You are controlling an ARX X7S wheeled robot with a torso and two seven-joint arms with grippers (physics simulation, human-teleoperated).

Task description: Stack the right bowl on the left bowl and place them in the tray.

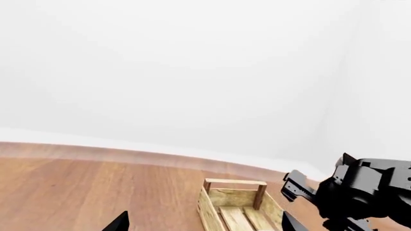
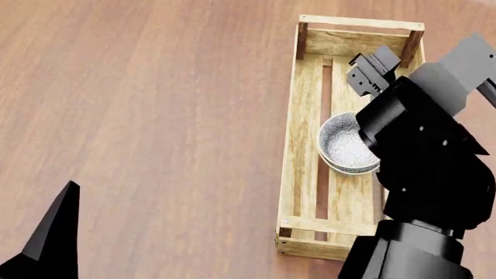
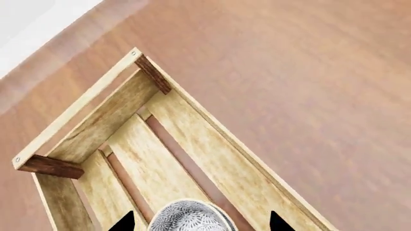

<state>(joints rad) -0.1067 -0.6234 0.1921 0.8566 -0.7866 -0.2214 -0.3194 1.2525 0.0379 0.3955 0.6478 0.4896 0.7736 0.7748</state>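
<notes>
The tray [image 2: 306, 116] is a long light-wood crate with dark corner posts, at the right of the head view. Two patterned white-grey bowls [image 2: 341, 145] sit stacked one inside the other on its slats. My right arm [image 2: 434, 168] reaches over the tray and hides my right gripper's fingers there. In the right wrist view my right gripper [image 3: 200, 224] is open, with the top bowl [image 3: 189, 217] below and between its fingertips, apart from both. My left gripper [image 1: 205, 224] is open and empty, off to the left of the tray [image 1: 234, 207]. One of its fingers [image 2: 54, 232] shows in the head view.
Everything stands on a brown wooden surface [image 2: 155, 116]. A white wall [image 1: 192, 72] rises beyond its far edge. The far half of the tray holds only bare slats [image 3: 147, 163]. My right arm [image 1: 359, 192] shows in the left wrist view beside the tray.
</notes>
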